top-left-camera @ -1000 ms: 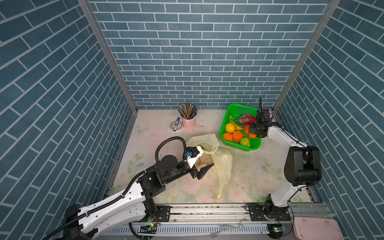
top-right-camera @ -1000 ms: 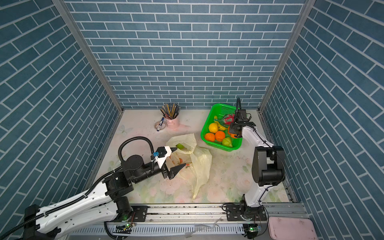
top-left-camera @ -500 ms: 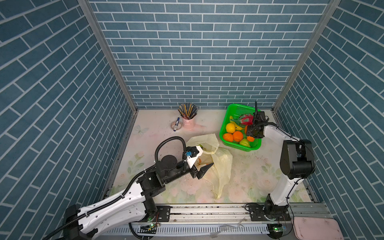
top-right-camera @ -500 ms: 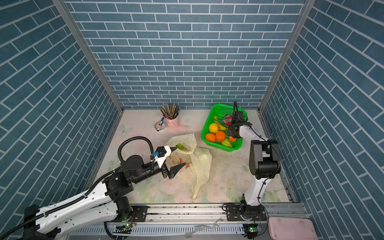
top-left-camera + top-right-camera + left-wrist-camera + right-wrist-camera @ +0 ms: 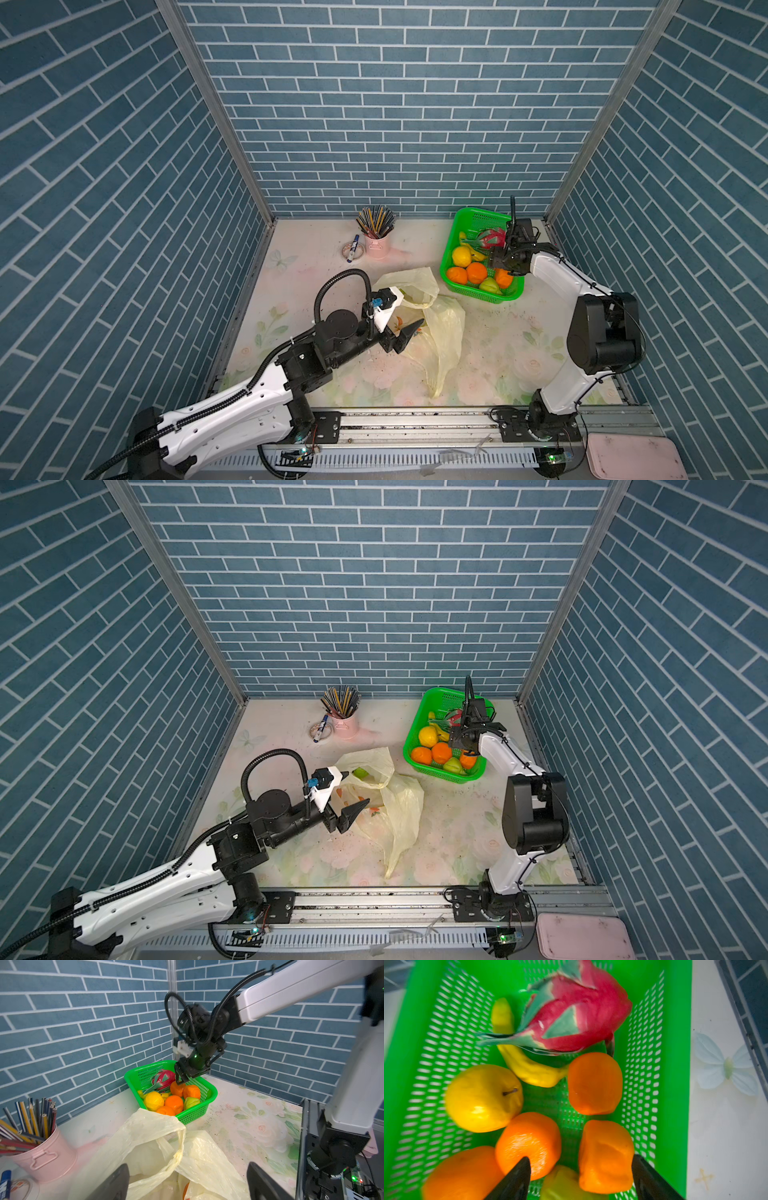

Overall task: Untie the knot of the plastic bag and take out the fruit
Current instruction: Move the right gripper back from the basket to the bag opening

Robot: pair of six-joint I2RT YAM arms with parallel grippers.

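Plastic bag (image 5: pixel 446 336): pale yellow, thin, crinkled, standing open and bulky on the bench (image 5: pixel 519 332) mid-scene, just beside the green basket (image 5: pixel 469 216). Its long axis runs back to front, with the open mouth toward the back wall and the tapered tail toward the front rail. A green fruit (image 5: pixel 360 773) shows inside the mouth. The rest of the fruit sits in the basket: oranges (image 5: pixel 476 272), yellow fruit (image 5: pixel 461 256), dragon fruit (image 5: pixel 581 1012). Left tool (image 5: pixel 188 1165) is spread wide over the bag mouth, gripping nothing. Right tool (image 5: pixel 580 1157) has its jaws apart just above the oranges in the basket, holding nothing.
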